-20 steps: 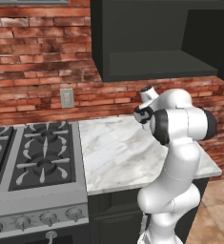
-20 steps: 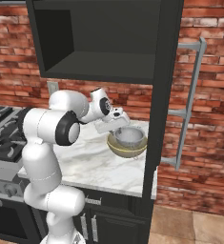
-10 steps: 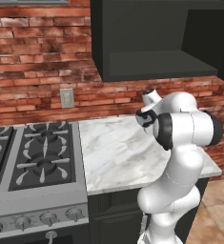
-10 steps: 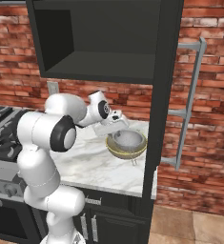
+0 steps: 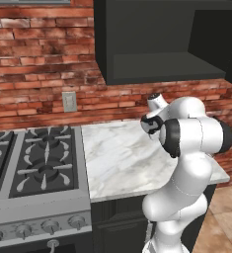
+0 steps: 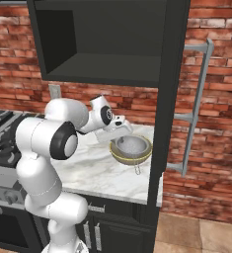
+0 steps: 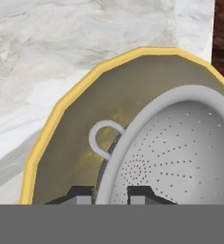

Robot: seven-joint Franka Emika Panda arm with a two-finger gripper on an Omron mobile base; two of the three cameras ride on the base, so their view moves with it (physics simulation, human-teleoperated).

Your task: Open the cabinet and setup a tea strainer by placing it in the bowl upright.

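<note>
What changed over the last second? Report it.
The arm folded back towards the base; its elbow now fills more of both base views. The gripper remains at the bowl's rim, shut on the strainer. Strainer has been lowered into the bowl, cabinet open.

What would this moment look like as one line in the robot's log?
cabinet: open | strainer: sitting upright in bowl | jaws: shut on strainer rim | bowl: on counter
</note>
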